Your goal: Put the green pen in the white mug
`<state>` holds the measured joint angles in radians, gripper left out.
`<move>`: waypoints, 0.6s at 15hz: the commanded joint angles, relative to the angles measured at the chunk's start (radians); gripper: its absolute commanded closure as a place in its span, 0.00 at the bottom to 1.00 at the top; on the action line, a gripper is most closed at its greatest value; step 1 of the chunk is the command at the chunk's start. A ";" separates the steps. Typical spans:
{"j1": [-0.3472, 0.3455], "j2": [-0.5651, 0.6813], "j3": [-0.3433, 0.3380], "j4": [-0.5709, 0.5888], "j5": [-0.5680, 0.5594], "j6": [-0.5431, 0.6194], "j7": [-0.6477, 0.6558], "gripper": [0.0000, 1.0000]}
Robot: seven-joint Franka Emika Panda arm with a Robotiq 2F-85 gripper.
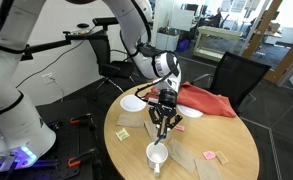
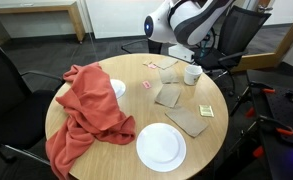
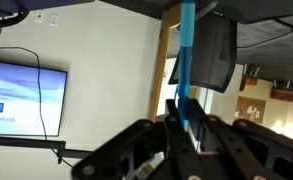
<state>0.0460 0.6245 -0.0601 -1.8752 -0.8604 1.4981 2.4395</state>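
My gripper (image 1: pixel 164 120) hangs over the near part of the round wooden table (image 1: pixel 231 150) and is shut on the green pen (image 1: pixel 162 131), a thin dark stick pointing down from the fingers. The white mug (image 1: pixel 157 155) stands upright just below the pen tip, with a small gap between them. In the wrist view the pen (image 3: pixel 187 60) looks teal-blue and is clamped between the black fingers (image 3: pixel 186 125). In an exterior view the gripper (image 2: pixel 182 55) is above the mug (image 2: pixel 191 73) at the table's far edge; the pen shows as a thin stick there.
A red cloth (image 2: pixel 91 110) drapes over one side of the table. A white plate (image 2: pixel 161 146), a second white plate (image 2: pixel 117 88), brown paper squares (image 2: pixel 170 95) and pink scraps (image 1: pixel 211 155) lie on the table. Black chairs (image 1: pixel 236 75) stand around it.
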 commanded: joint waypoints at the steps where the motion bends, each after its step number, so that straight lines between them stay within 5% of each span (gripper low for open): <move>1: -0.010 0.035 -0.008 0.019 -0.006 0.034 0.003 0.96; 9: -0.030 0.069 -0.029 0.002 -0.002 0.170 0.031 0.96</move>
<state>0.0230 0.6882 -0.0793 -1.8705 -0.8604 1.6171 2.4428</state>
